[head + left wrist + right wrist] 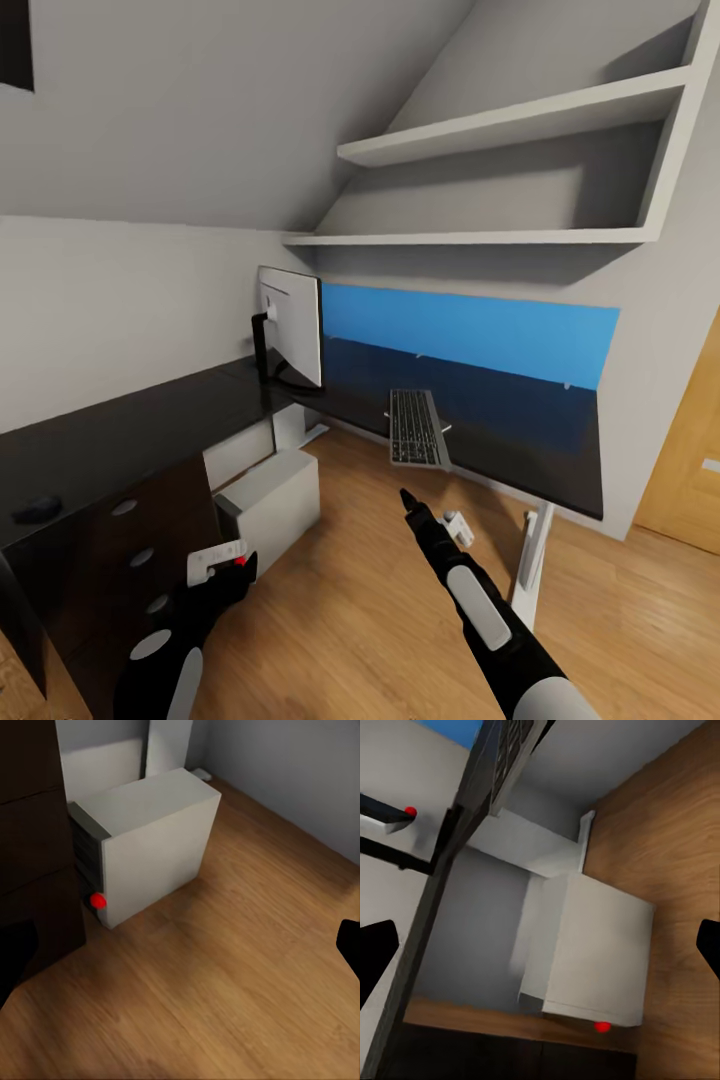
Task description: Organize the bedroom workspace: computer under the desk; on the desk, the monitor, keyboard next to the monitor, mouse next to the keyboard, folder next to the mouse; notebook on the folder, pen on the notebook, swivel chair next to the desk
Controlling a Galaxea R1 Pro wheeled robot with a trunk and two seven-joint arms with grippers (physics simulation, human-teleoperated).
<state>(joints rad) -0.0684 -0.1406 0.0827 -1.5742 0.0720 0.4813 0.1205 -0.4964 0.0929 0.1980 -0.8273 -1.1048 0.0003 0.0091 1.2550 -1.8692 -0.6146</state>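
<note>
While both claws, left (222, 568) and right (405, 495), hang with unreadable jaws, the surface (120, 430) bears one monitor (290, 325), one keyboard (417, 428) at three o'clock of it, one mouse (37, 508); one computer (270, 495) sits beneath.

The desk (120, 430) has a glossy black top that mirrors the blue back panel (470, 335), itself a flat matt finish. Below, the floor (240, 967) is light wood with a fine, smooth grain, and the computer (150, 840) between the jaws' line of sight looks like matt pale grey plastic or painted metal, its button (97, 901) shiny red.

One monitor (291, 326), one keyboard (416, 428), one mouse (36, 508), one computer (272, 496), two wall shelves (520, 125).
</note>
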